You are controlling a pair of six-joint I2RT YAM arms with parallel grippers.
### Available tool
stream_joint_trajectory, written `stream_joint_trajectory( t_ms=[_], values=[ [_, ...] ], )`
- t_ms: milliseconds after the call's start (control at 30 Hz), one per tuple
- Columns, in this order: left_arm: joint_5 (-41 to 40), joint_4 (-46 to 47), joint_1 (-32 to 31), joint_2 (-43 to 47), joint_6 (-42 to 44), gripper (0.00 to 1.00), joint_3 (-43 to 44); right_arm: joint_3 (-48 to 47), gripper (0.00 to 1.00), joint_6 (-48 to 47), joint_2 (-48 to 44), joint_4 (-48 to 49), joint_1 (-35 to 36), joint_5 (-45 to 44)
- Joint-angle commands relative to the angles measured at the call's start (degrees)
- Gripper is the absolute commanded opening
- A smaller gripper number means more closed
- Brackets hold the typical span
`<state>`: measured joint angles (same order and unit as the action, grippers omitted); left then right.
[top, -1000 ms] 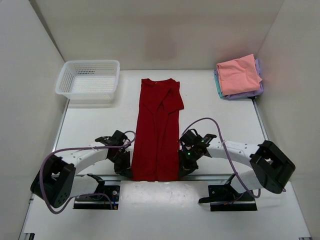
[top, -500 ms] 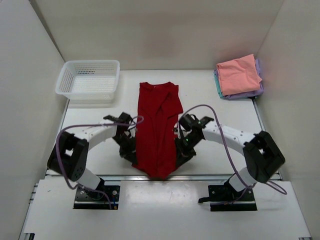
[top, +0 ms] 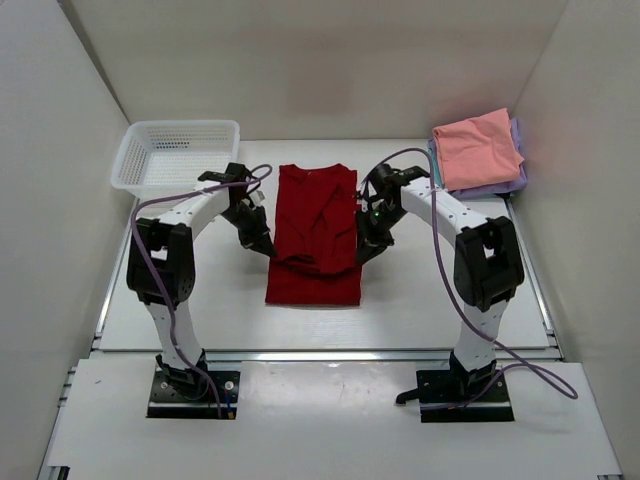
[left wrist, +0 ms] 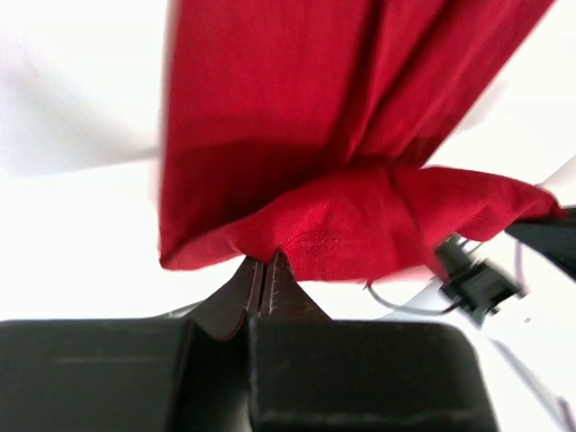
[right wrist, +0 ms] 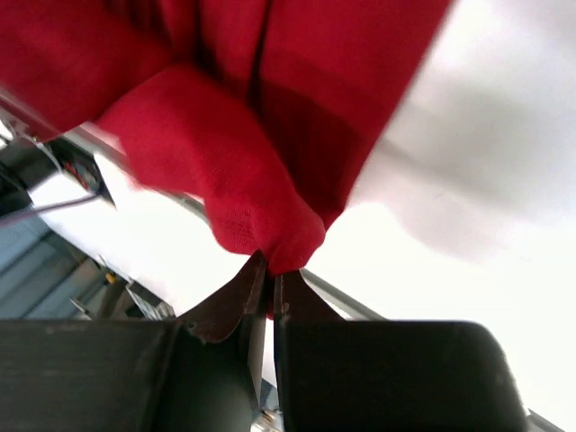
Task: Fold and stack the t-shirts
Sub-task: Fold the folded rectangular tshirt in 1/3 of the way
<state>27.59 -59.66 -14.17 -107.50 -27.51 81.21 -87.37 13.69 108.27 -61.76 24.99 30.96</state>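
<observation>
Both tools: each one is pinched tight on bunched red cloth, with no gap between the left jaws and a slight one between the right.
Tool, left: my left gripper [top: 263,243] [left wrist: 264,266] sits at the 9 o'clock edge of the dark red t-shirt [top: 315,215] [left wrist: 342,135]. The wrist view shows its tips clamped on a stitched hem fold.
Tool, right: my right gripper [top: 362,250] [right wrist: 267,267] sits at the shirt's 3 o'clock edge, tips closed on a rounded wad of the same cloth [right wrist: 225,153].
Shirt: it is mid-table with the collar toward 12 o'clock. The held hem hangs as a sagging band across the middle, over a flat layer that ends toward 6 o'clock.
Hard to see: from above, the dark fingers merge with their shadows, so I can read the grip only from the wrist views. Both of those are motion-smeared, and the shirt runs off the frame.
Stack: it sits at 2 o'clock against the wall. The salmon pink square [top: 480,148] is on top. The lavender square [top: 516,182] and teal square [top: 435,168] show only as slivers at the edges.
Basket: a white mesh basket [top: 180,126] stands at 10 o'clock, well apart from the shirt.
Table: the bare white table [top: 200,295] shows around the cloth.
</observation>
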Motion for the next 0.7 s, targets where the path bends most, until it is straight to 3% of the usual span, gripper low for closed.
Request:
stream_joint_trajectory(
  t_ms=[0,267,333,400,500,567,667],
  values=[
    [0.4,0.0,2.0,-2.9,-1.0,0.0,4.8,-5.3,0.0,-1.4,3.4,-2.8,-1.6,-0.5],
    [2.1,0.5,2.0,-11.4,-1.8,0.0,13.8,-15.1,0.01,-1.5,11.6,-2.7,-3.1,-1.4],
    [2.6,1.6,2.6,-12.1,-2.6,0.11,14.4,-16.3,0.08,-0.9,12.2,-2.8,-3.7,-2.1],
    [3.0,2.8,3.4,-12.1,-3.4,0.14,14.3,-17.3,0.1,-1.0,12.8,-1.9,-4.2,-2.7],
    [5.5,7.1,5.6,-11.2,-6.1,0.34,12.1,-18.0,0.13,0.6,12.4,0.3,-6.4,-0.4],
    [7.8,13.5,7.9,-9.3,-11.3,0.44,9.0,-17.4,0.2,4.0,11.6,2.5,-8.5,1.0],
    [11.2,27.3,9.4,-5.3,-21.4,0.53,0.5,-12.0,0.41,9.6,7.7,10.8,-10.9,3.8]
  ],
)
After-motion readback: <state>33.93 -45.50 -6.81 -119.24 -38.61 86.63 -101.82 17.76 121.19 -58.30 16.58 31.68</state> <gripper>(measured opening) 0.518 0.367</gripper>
